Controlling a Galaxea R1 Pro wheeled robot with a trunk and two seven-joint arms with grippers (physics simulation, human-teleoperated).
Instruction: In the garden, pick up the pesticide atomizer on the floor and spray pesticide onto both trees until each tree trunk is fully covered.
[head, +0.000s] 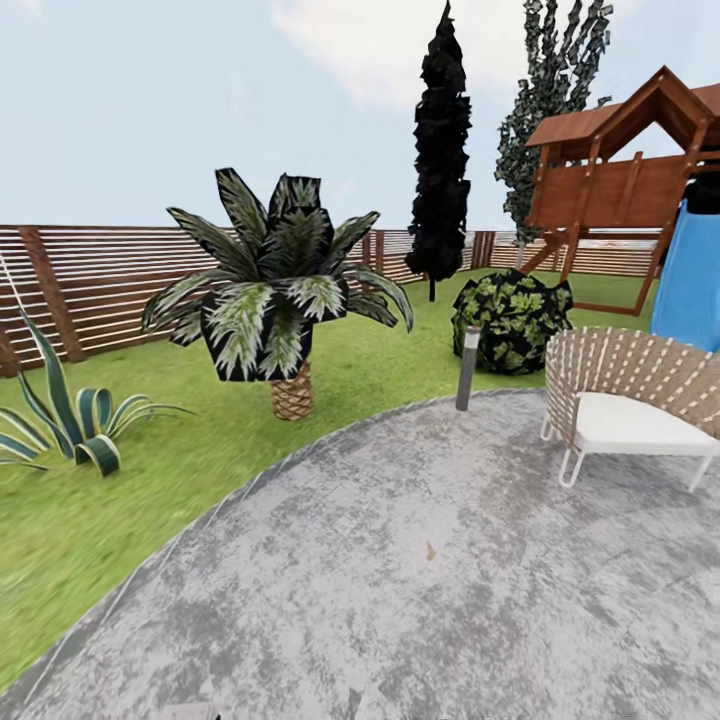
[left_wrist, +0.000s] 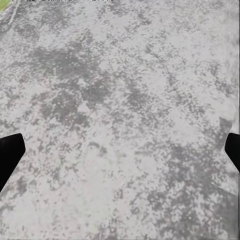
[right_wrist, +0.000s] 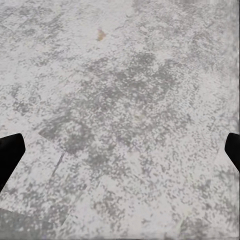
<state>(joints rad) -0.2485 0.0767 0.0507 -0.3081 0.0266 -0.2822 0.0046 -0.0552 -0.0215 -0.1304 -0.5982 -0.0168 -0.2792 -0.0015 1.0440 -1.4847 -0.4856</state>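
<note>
From the head camera I see the garden's mottled grey paving (head: 420, 590) curving through the green lawn (head: 70, 520), closed by the brown horizontal-slat wooden fence (head: 100, 280). One tall tree with dark green angular leaves (head: 555, 90) stands far back beside the black column-shaped conifer (head: 440, 150); its trunk is hidden behind the brown wooden play tower (head: 640, 170), so I cannot judge the bark. A short palm with a criss-cross trunk (head: 280, 290) grows on the lawn near the paving edge. A woven beige chair with a white cushion (head: 630, 405) is cut off at the right edge. In both wrist cameras I see the left gripper (left_wrist: 120, 150) and the right gripper (right_wrist: 120, 150) with black fingertips (left_wrist: 9, 155) wide apart, nothing between them, over bare paving.
</note>
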